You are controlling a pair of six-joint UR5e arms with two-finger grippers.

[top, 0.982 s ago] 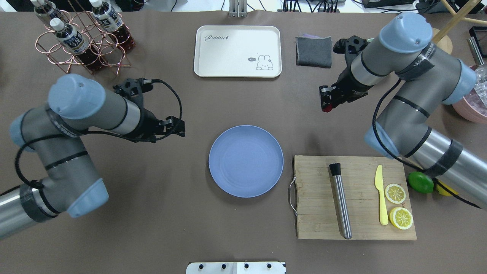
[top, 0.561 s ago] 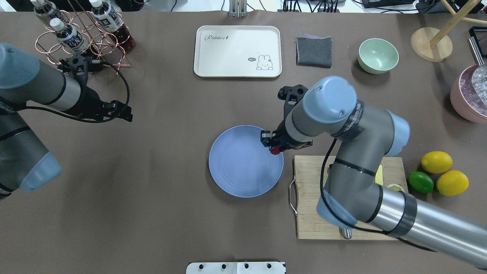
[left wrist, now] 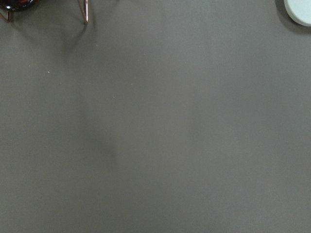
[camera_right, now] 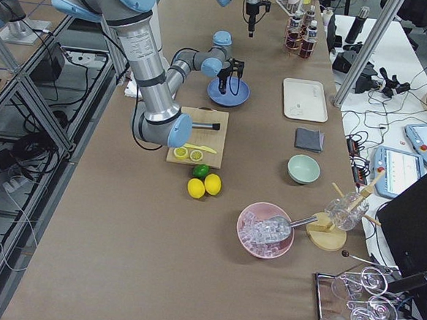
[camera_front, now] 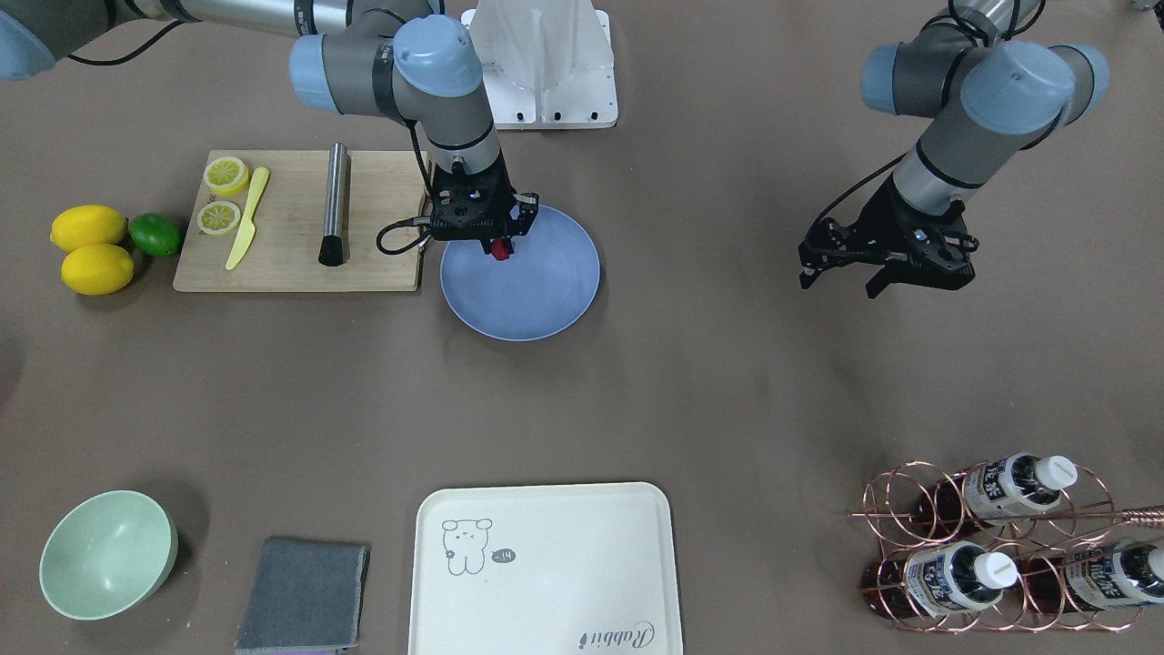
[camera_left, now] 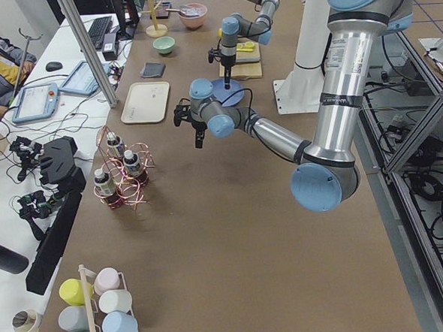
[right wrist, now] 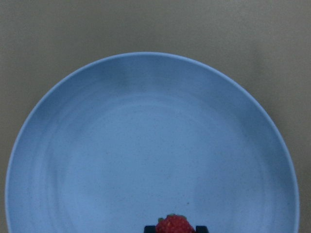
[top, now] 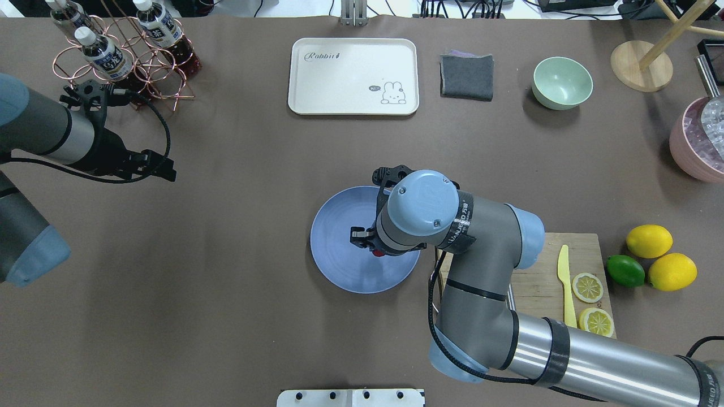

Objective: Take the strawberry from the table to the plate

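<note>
The small red strawberry [top: 378, 252] sits between the fingers of my right gripper [top: 373, 249], which is shut on it. The berry hangs over the near-right part of the blue-grey plate [top: 339, 265], just above its surface. The front-facing view shows the strawberry [camera_front: 499, 249] below the right gripper [camera_front: 498, 242], over the plate [camera_front: 546, 300]. In the right wrist view the strawberry [right wrist: 176, 224] peeks in at the bottom edge over the plate [right wrist: 97, 145]. My left gripper [camera_front: 841, 280] hovers open over bare table [top: 226, 254], far to the left of the plate.
A cutting board [top: 588, 243] right of the plate carries a yellow knife [top: 564, 282] and lemon slices [top: 587, 286]. Two lemons [top: 649, 240] and a lime [top: 625, 270] lie beyond it. A cream tray [top: 353, 76], grey cloth [top: 466, 76], green bowl [top: 561, 82] and bottle rack [top: 124, 56] line the far edge.
My right arm has swung from the back right to over the plate, carrying the strawberry toward the plate's middle. My left arm has drawn back to the left.
</note>
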